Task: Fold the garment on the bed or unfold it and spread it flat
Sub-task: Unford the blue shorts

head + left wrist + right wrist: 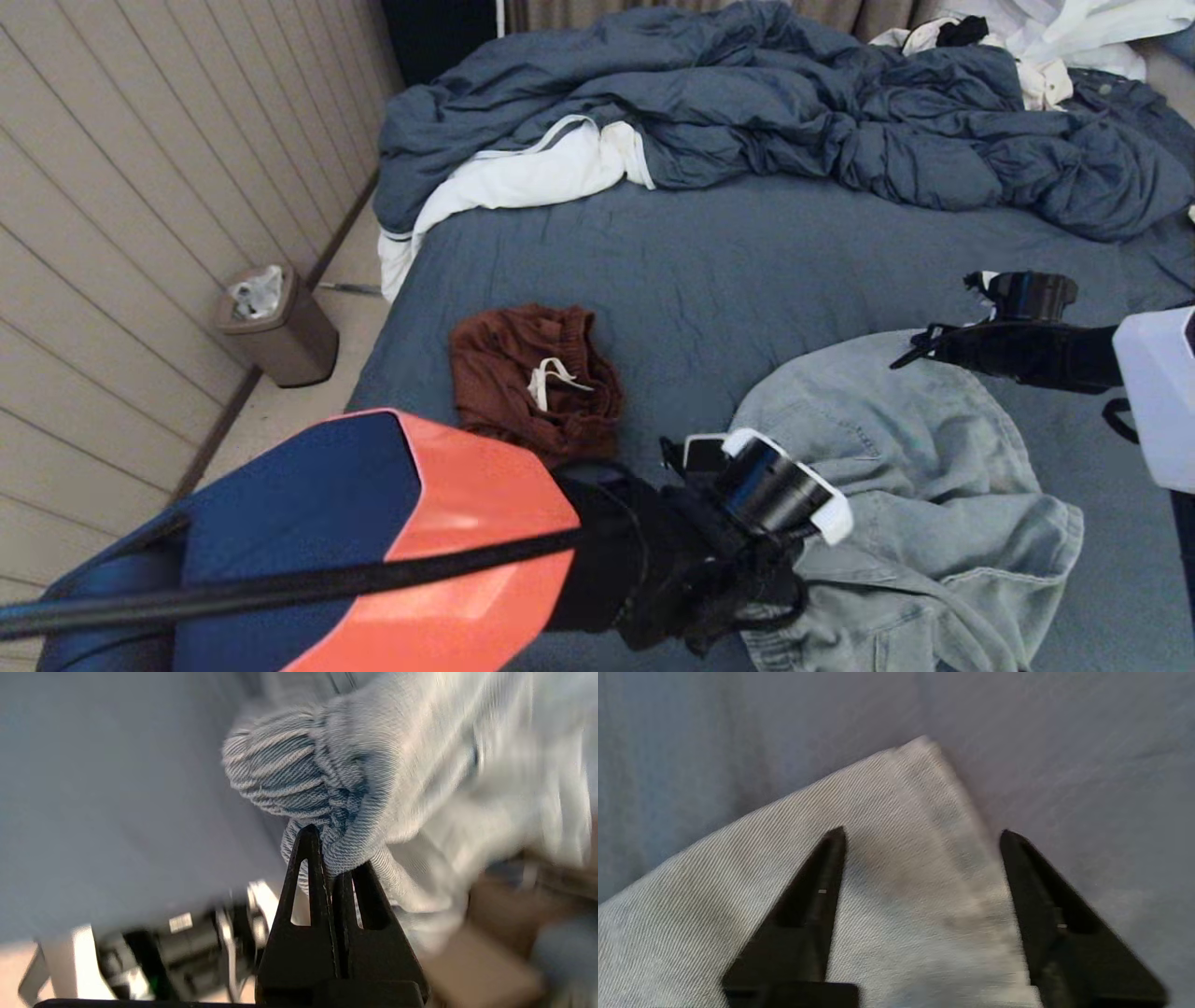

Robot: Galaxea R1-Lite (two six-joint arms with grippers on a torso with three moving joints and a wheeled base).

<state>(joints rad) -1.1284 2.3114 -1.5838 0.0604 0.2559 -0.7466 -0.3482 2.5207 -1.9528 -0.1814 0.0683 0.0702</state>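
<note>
A pale blue denim garment (pixel 896 467) lies rumpled on the near right part of the bed (pixel 700 271). At the garment's near edge, my left gripper (pixel 738 588) is shut on a bunched fold of denim; the left wrist view shows the cloth (pixel 420 765) pinched at the tips of that gripper (pixel 332 851). My right gripper (pixel 920 347) hovers over the garment's far corner. In the right wrist view it (pixel 922 832) stands open, with the flat denim corner (pixel 738 905) lying on the sheet (pixel 1064 742) beneath and nothing between its fingers.
Rust-brown shorts (pixel 532 378) with a white drawstring lie to the left of the denim. A rumpled blue duvet (pixel 747 103) and white linen (pixel 523 177) fill the far side of the bed. A brown bin (pixel 280 327) stands on the floor by the panelled wall.
</note>
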